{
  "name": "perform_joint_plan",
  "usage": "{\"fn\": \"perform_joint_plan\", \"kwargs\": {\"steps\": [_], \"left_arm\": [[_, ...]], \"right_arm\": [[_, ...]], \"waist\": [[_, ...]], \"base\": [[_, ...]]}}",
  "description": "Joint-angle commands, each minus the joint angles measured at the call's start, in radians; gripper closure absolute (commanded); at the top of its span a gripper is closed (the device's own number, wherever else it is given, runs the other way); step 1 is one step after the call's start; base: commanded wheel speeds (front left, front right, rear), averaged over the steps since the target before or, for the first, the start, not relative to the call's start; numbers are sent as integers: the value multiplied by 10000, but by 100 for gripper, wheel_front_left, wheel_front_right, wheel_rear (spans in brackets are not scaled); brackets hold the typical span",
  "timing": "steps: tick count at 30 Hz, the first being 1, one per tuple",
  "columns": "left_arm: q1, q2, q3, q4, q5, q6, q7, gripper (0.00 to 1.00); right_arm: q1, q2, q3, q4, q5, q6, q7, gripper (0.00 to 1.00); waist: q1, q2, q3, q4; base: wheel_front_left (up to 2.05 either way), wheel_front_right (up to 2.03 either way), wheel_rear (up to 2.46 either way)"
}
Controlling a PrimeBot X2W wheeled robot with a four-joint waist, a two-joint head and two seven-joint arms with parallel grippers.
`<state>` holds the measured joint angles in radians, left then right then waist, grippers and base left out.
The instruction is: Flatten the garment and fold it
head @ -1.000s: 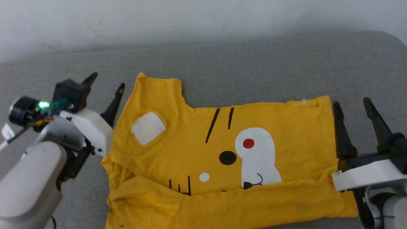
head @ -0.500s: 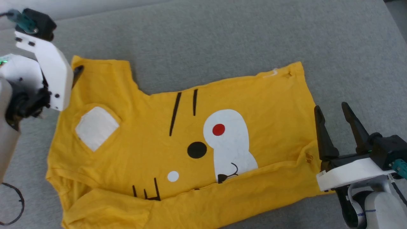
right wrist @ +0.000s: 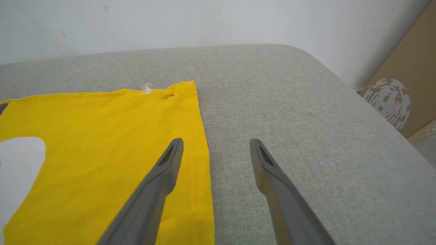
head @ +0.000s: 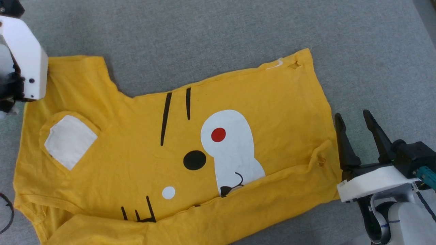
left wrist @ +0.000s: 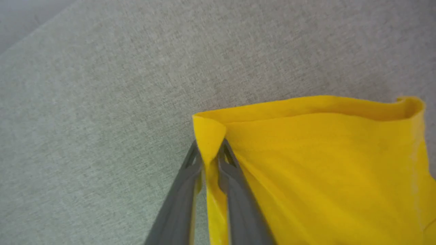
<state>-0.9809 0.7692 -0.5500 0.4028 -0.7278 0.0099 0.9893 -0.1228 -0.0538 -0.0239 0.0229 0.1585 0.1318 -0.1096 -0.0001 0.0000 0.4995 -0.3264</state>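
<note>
left gripper (left wrist: pixel 208 146) has closed onto garment (head: pixel 282 112) sleeve corner | right gripper (head: pixel 352 114) — spread wide, just beside hem

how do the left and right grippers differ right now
The left gripper has its fingers pinched together on a corner of the garment; the right gripper has its fingers spread wide and holds nothing. The left gripper is at a sleeve corner, the right gripper by the hem edge. Both have long dark fingers.
</note>
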Motion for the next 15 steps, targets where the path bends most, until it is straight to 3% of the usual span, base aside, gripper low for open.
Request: {"fn": "perform_joint_plan", "kwargs": {"steps": [1,10,15], "left_arm": [[361,34,-67,239,-69,90,-13,100],[605,-493,165,69,-150,-75,-1717,100],[764,-824,6,-405,94,-498,-2955,100]], "right_arm": [[-163,34,-10,42,-29,-11,-73,0],[-173,-32,-343,-133,-367,-11,308,0],[-286,-956,-402,-628,75,-11,1445,0]], "waist": [[1,0,-9,69],[1,0,-631,688],[1,0,-1185,1326]], "base": [[0,0,0],[0,0,0],[0,0,0]]}}
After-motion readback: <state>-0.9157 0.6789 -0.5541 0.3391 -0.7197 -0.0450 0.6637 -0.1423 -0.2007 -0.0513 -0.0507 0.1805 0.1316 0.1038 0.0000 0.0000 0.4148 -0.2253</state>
